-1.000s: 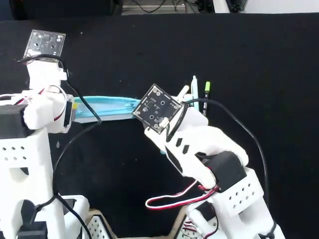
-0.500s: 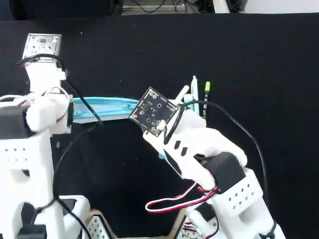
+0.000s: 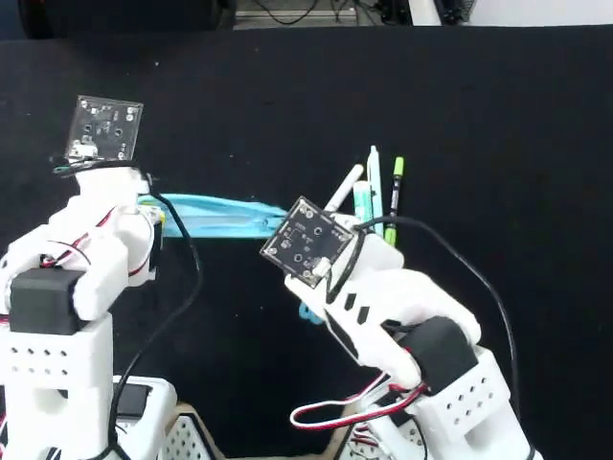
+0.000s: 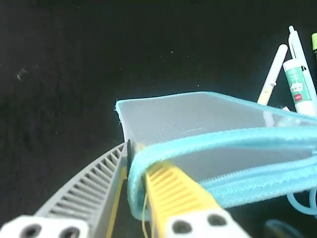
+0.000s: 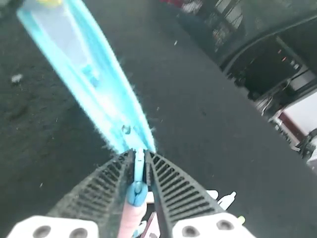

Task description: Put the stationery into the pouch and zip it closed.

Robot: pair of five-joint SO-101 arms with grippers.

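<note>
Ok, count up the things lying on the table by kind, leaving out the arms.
Pouch: 1
Pens: 3 (white pen, teal-and-white pen, green-tipped pen)
Tube: 1
Scissors: 1
Total: 6

Tabletop (image 3: 479, 96): flat, covered in matte black cloth with a few pale lint specks. Light is even, with no hard shadows.

Beyond the tabletop's far edge:
- loose dark cables (image 3: 287, 11) lie on a lighter grey surface
- a white panel (image 3: 536, 10) sits toward the far right corner

At the tabletop's near edge there is a thin pale tan strip (image 3: 249, 456).

In the right wrist view, behind the tabletop (image 5: 213, 124), stands dark rack-like furniture (image 5: 277, 54), too blurred to make out. A bright white wall patch (image 5: 303, 101) is beside it.
</note>
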